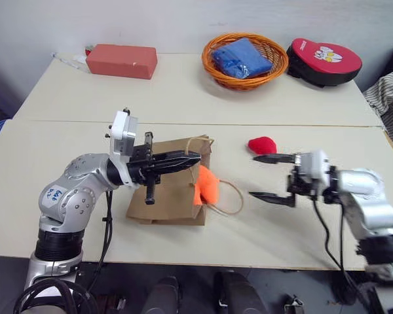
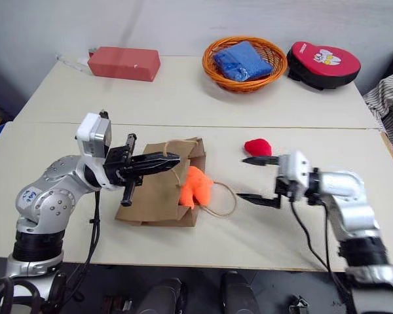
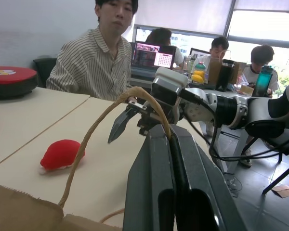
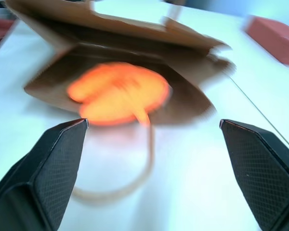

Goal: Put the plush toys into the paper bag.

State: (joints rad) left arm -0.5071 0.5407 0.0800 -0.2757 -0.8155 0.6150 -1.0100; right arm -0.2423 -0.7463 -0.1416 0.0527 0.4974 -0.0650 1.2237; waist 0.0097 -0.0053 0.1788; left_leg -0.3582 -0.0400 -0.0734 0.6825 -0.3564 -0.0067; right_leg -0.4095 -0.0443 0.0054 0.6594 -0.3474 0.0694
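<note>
The brown paper bag (image 1: 170,204) lies on its side on the table with its mouth facing right. My left gripper (image 1: 195,157) is shut on the bag's upper cord handle (image 3: 94,139) and holds the mouth lifted. An orange plush toy (image 1: 207,186) sits in the mouth, partly sticking out; the right wrist view looks into the bag at the orange toy (image 4: 118,94). The small red plush toy (image 1: 262,144) lies on the table right of the bag. My right gripper (image 1: 253,175) hovers open just right of the bag and in front of the red toy, holding nothing.
The bag's second handle (image 1: 230,196) loops flat on the table by the mouth. At the back stand a red block (image 1: 121,61), an orange basket (image 1: 275,69) holding blue cloth, and a red-and-black pad (image 1: 324,61). A person in a striped shirt (image 3: 94,62) sits at the table's right end.
</note>
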